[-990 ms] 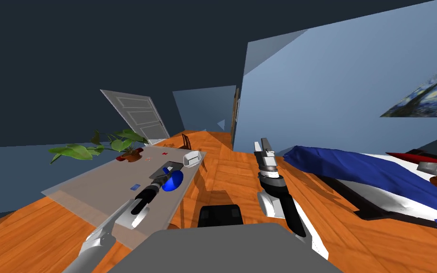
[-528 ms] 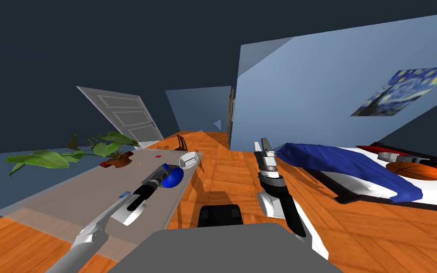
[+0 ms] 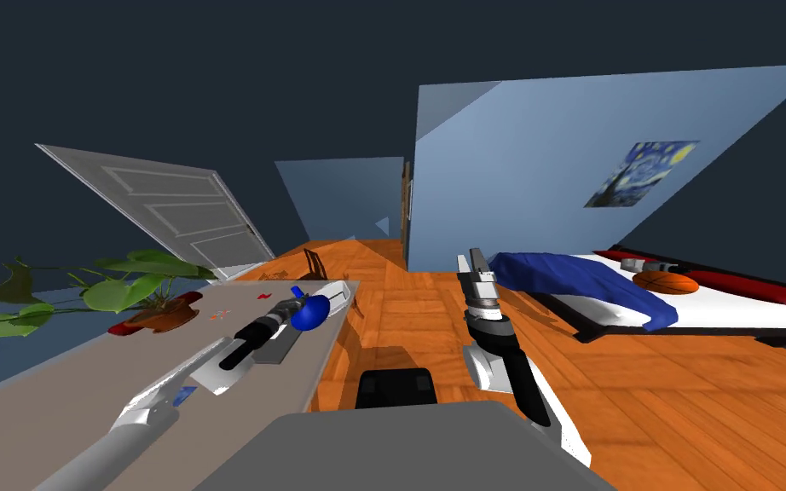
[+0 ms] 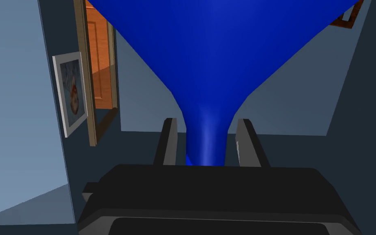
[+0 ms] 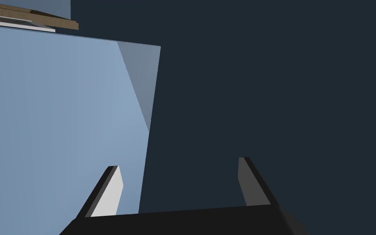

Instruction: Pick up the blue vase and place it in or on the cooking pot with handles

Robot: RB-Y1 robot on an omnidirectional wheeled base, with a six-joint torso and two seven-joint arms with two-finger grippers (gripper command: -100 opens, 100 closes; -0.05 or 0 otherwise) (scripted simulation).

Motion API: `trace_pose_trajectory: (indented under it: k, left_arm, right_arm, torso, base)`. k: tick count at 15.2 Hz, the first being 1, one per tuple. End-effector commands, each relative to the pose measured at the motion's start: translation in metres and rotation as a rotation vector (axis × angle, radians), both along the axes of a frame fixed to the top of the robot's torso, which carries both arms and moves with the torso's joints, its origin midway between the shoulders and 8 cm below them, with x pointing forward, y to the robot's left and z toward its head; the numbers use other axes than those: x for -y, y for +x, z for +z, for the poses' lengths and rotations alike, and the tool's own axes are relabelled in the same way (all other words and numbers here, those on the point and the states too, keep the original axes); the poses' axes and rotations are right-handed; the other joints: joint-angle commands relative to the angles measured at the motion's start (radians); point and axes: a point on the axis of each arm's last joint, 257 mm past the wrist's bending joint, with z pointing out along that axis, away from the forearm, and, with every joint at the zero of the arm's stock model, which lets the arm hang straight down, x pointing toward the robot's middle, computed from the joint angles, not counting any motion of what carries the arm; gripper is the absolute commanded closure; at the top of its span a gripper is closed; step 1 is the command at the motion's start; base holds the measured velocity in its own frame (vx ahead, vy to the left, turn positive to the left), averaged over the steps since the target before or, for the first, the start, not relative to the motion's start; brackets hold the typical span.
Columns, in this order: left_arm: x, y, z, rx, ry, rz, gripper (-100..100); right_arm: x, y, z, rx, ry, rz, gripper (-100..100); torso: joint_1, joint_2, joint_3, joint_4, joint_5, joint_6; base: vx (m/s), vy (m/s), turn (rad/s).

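Note:
The blue vase hangs just above the grey table, near its far corner. My left gripper is shut on it. In the left wrist view the vase has its narrow neck between the two fingers and flares wide beyond them, where the left gripper closes. A white pot stands on the table right behind the vase, partly hidden by it. My right gripper is raised over the wooden floor, open and empty, its fingers apart in the right wrist view.
A potted plant sits at the table's left side, with small red bits and a blue item on top. A white door leans behind. A bed with a blue blanket and a basketball lies right.
The whole head view has swung, so I have turned: table and plant slid left, bed and painting came toward the middle. The vase stays in the left gripper, closer to the white pot.

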Motion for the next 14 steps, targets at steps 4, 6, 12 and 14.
trace_pose_trajectory:
  k: [4,6,12,14]
  left_arm:
    - [-0.002,0.012,0.023,0.011,0.024,-0.026,100]
    - [-0.001,0.016,0.034,0.015,0.037,-0.04,100]
    - [0.001,0.02,0.04,0.019,0.044,-0.051,-100]
    - [0.001,0.02,0.04,0.019,0.044,-0.051,-100]
  right_arm:
    - [0.0,0.0,0.0,0.0,0.0,0.0,0]
    - [0.0,0.0,0.0,0.0,0.0,0.0,0]
    - [0.0,0.0,0.0,0.0,0.0,0.0,0]
    - [0.0,0.0,0.0,0.0,0.0,0.0,0]
  torso:
    - [0.0,-0.001,0.0,0.0,-0.001,0.0]
    - [-0.002,0.0,0.0,0.001,-0.002,-0.001]
    - [-0.008,0.007,0.005,0.003,-0.004,-0.002]
    - [-0.012,0.01,0.007,0.004,-0.005,-0.002]
  base:
    - [0.13,0.125,-0.171]
    - [0.126,0.104,-0.157]
    - [0.073,0.093,-0.11]
    - [0.007,0.007,-0.001]
